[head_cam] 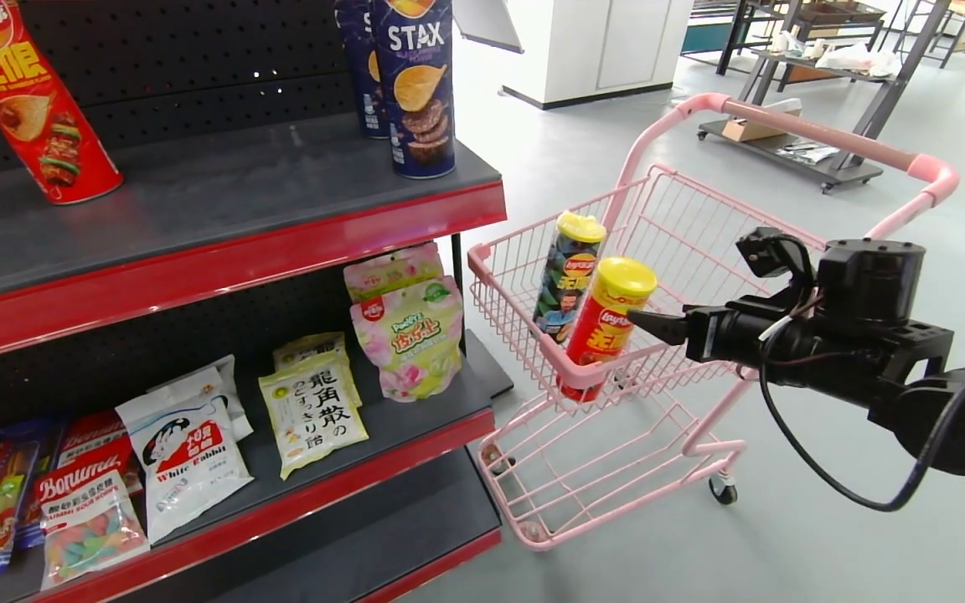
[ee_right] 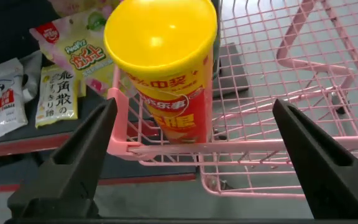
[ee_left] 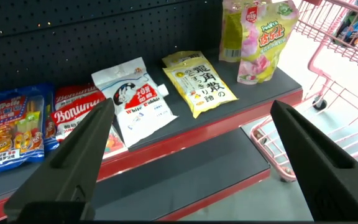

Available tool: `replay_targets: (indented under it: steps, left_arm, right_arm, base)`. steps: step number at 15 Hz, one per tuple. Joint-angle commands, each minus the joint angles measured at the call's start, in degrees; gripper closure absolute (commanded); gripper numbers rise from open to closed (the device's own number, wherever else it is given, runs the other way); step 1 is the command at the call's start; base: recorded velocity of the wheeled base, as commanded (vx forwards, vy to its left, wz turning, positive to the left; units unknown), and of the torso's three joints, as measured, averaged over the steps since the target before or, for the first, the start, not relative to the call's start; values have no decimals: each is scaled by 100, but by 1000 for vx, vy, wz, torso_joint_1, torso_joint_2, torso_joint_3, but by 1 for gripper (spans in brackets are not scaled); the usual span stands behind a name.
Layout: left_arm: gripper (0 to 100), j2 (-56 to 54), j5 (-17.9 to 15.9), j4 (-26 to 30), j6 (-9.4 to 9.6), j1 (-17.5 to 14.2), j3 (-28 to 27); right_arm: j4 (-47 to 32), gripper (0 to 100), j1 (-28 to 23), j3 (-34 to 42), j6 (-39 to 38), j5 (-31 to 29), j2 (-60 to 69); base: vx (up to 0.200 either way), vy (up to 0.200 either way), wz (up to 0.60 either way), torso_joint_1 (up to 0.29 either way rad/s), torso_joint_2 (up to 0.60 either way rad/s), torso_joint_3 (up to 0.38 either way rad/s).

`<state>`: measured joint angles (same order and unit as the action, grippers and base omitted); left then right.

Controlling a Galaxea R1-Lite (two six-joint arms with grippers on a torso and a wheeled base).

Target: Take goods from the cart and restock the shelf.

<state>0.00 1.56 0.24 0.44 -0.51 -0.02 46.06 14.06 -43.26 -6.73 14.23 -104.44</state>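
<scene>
A red chip can with a yellow lid (head_cam: 608,322) stands upright in the front corner of the pink cart's basket (head_cam: 516,301). A dark can with a yellow lid (head_cam: 568,272) stands just behind it. My right gripper (head_cam: 646,322) is level with the red can's upper half, on its handle side, and is open. In the right wrist view the red can (ee_right: 166,81) stands just ahead of the right gripper (ee_right: 196,109), untouched. My left gripper (ee_left: 191,106) hangs open in front of the middle shelf, with nothing in it.
The top shelf board (head_cam: 198,193) holds a tilted red can (head_cam: 34,105) at the left and blue cans (head_cam: 420,84) at the right, with bare board between. Candy bags fill the middle shelf: a white bag (ee_left: 135,99), a yellow bag (ee_left: 201,81), a pink-green bag (ee_left: 263,37).
</scene>
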Motion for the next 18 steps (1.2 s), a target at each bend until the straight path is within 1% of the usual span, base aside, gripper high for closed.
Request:
replay_targets:
  steps: [1, 4, 12, 15, 16, 18]
  left_arm:
    - [0, 9, 2, 2, 0, -2, 2]
    - [0, 9, 2, 2, 0, -2, 2]
    - [0, 9, 2, 2, 0, -2, 2]
    - [0, 9, 2, 2, 0, -2, 2]
    - [0, 9, 2, 2, 0, -2, 2]
    - [0, 9, 2, 2, -9, -2, 2]
  right_arm:
    - [0, 0, 115, -103, 23, 1, -305]
    - [0, 0, 229, -270, 14, -69, -481]
    - [-27, 0, 291, -1474, 14, -139, -1378]
    - [-27, 0, 379, -1597, 14, -210, -1553]
    - [9, 100, 405, -1589, 14, -298, -1589]
    - [9, 100, 414, -1606, 14, -333, -1615]
  base:
    - [0, 0, 0, 0, 0, 0]
    - [0, 0, 0, 0, 0, 0]
    - [0, 0, 0, 0, 0, 0]
    - [0, 0, 0, 0, 0, 0]
    - [0, 0, 0, 0, 0, 0]
    - [0, 0, 0, 0, 0, 0]
